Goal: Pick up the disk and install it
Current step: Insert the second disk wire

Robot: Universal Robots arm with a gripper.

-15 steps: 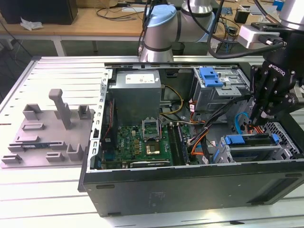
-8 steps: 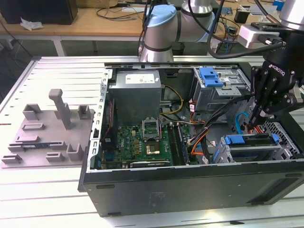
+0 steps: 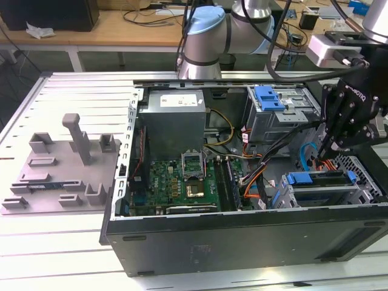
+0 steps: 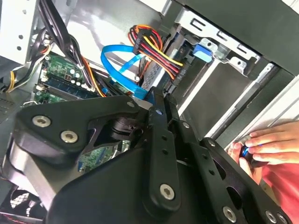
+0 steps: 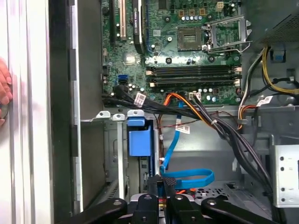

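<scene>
The disk [image 3: 322, 195], grey with a bright blue carrier front, lies in the lower drive cage at the exterior view's right end of the open computer case [image 3: 242, 239]. In the first wrist view its blue carrier [image 5: 139, 139] shows in the cage slot. My black gripper [image 3: 320, 156] hangs just above that cage, tips down. Its fingers are nearly shut, most likely on something thin, in both wrist views [image 5: 161, 180] [image 4: 156, 100], close to a looped blue data cable [image 5: 189, 177].
A second blue carrier [image 3: 270, 97] sits in the upper bay. Cable bundles [image 3: 260, 163] cross beside the motherboard [image 3: 182, 182]. A grey fixture plate [image 3: 60, 170] lies left of the case. A person's hand [image 4: 271, 144] rests by the case's outer wall.
</scene>
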